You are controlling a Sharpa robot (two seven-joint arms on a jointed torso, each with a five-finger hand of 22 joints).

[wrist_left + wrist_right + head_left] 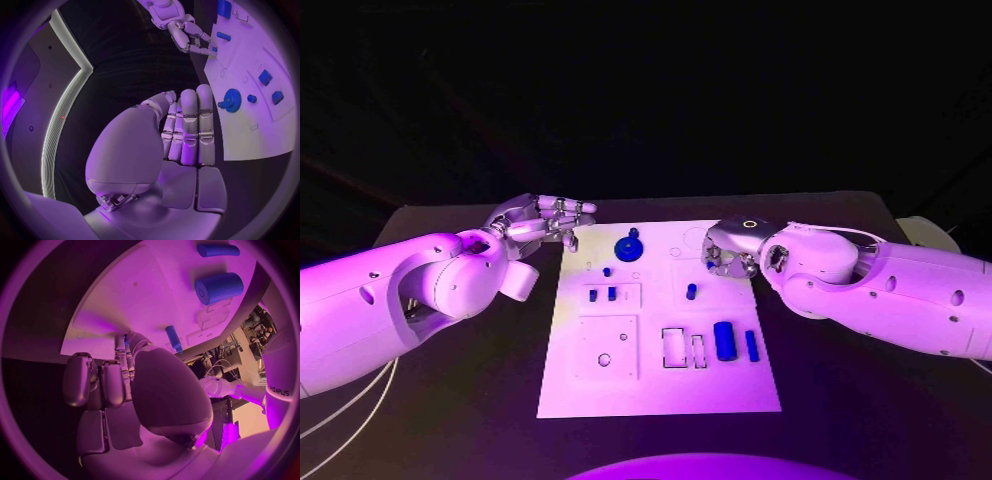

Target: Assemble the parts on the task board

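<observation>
Strong magenta-violet light floods the scene from above; the flat white rectangular task board (pixel 661 370) glows brightest in the head view's centre, nearly washed out, while the matte black table (pixel 877 400) and the upper half of the frame sink into darkness. Both wrist views bow straight edges into curves (fisheye) and blur toward their dark circular rims.

Both hands hang at the task board (pixel 653 385): left hand (pixel 538 220) beside its far-left corner, right hand (pixel 733 250) over its right edge.
</observation>
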